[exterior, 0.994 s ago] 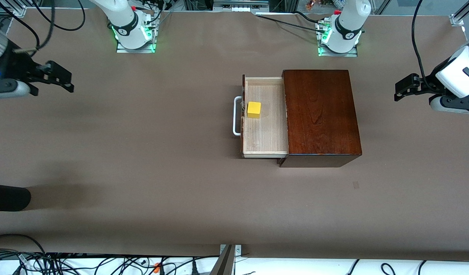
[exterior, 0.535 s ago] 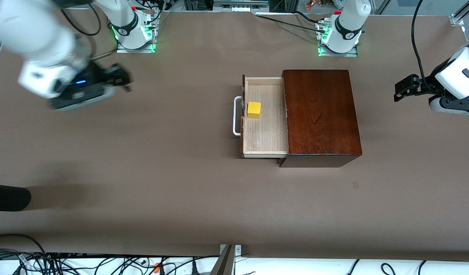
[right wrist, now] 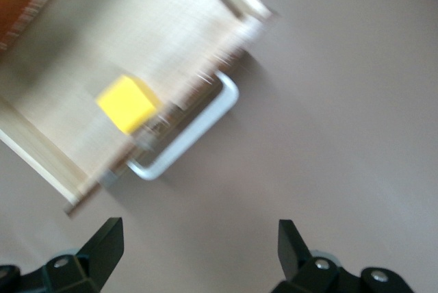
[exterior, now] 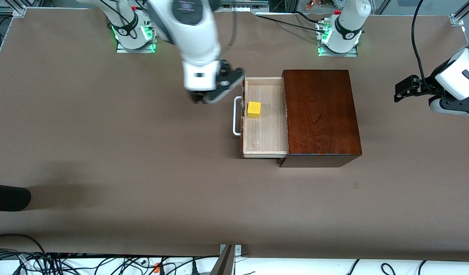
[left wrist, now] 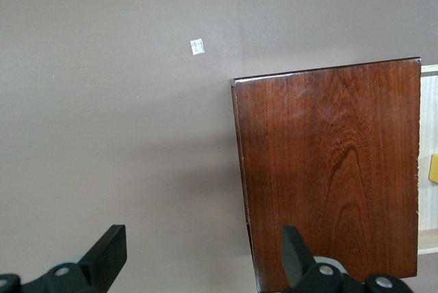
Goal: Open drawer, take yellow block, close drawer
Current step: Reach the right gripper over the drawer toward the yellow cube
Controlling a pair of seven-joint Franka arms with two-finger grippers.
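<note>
1. A bench (exterior: 143, 160) covered in smooth, matte grey-brown material carries a glossy dark-brown wooden box (exterior: 320, 114) with visible grain on its flat top.
2. The drawer (exterior: 265, 133) is pulled out of the box toward the right arm's end of the bench. It is a wide, shallow tray of pale unfinished wood with a thin raised rim and a dark reddish front.
3. A white loop handle (exterior: 236, 116), rounded at its corners, stands on the drawer's front.
4. The yellow block (exterior: 254, 109), a small plain bright cube, sits on the drawer floor, just beside the front wall and near the handle.
5. The right hand (exterior: 228, 82) hangs over the bench just beside the drawer's front corner, black fingers spread apart, holding nothing.
6. The left hand (exterior: 402, 88) waits over the left arm's end of the bench, well apart from the box, fingers spread wide and empty.
</note>
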